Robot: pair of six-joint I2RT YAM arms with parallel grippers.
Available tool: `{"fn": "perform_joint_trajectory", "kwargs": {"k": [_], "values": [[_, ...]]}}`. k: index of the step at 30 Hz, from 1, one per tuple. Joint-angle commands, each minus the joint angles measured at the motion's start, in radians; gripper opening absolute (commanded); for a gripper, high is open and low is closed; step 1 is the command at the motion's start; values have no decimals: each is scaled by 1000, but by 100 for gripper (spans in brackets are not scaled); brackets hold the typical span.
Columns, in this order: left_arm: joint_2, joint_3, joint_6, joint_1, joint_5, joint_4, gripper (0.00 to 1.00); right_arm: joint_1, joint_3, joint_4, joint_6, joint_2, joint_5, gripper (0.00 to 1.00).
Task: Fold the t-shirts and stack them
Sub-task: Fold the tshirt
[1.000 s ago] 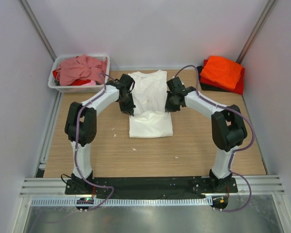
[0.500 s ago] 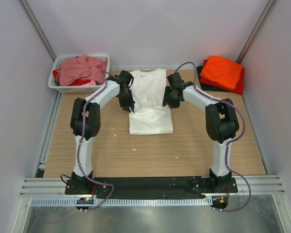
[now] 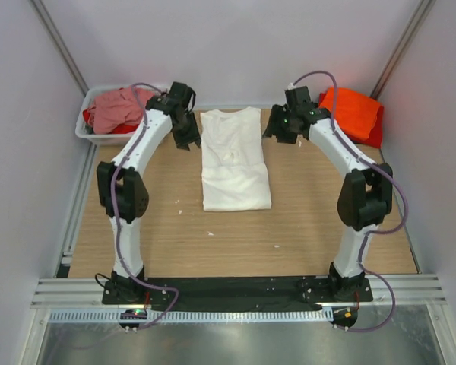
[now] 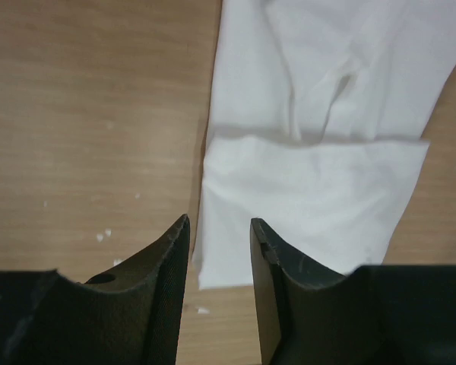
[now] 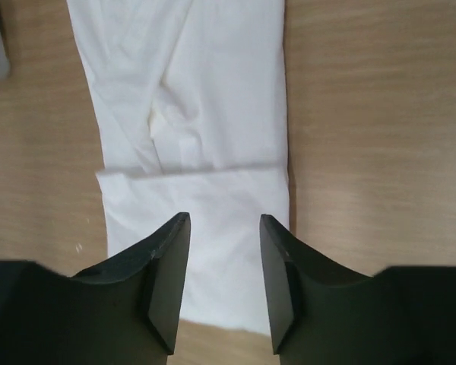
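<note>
Top external: white t-shirt lengthwise, collar far.

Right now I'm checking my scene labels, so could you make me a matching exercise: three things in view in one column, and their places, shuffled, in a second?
Things
1. large white cloth t-shirt
2. orange folded cloth t-shirt
3. dusty-pink crumpled cloth t-shirt

Places
A. in the white translucent plastic tub, far left
B. at the far right corner of the wooden table
C. spread flat at the table's middle

Pairs: 1-C; 2-B; 3-A
</note>
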Motion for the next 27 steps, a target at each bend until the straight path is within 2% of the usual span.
{"fn": "perform_joint_trajectory", "kwargs": {"k": [1, 2, 3, 5, 6, 10, 18, 22, 27], "values": [[-205, -250, 13, -60, 25, 80, 38, 22, -301, 104, 46, -228, -182, 45], [-247, -389, 7, -72, 54, 126, 37, 25, -368, 198, 67, -257, -222, 29], [-305, -460, -5, -93, 82, 169, 36, 33, -429, 236, 99, -280, -308, 11], [-350, -565, -42, -110, 171, 290, 35, 40, -567, 335, 124, -314, -397, 2], [-365, -644, -54, -118, 191, 326, 35, 40, -603, 364, 138, -319, -434, 1], [-385, -734, -84, -150, 263, 443, 33, 42, -732, 436, 153, -317, -522, 1], [-327, -862, -102, -158, 265, 542, 30, 19, -874, 543, 126, -203, -542, 1], [-333, -1032, -128, -158, 262, 619, 29, -9, -965, 635, 120, -130, -568, 1], [-342, -1171, -143, -158, 253, 697, 28, -19, -1065, 741, 130, -89, -582, 1]]}}
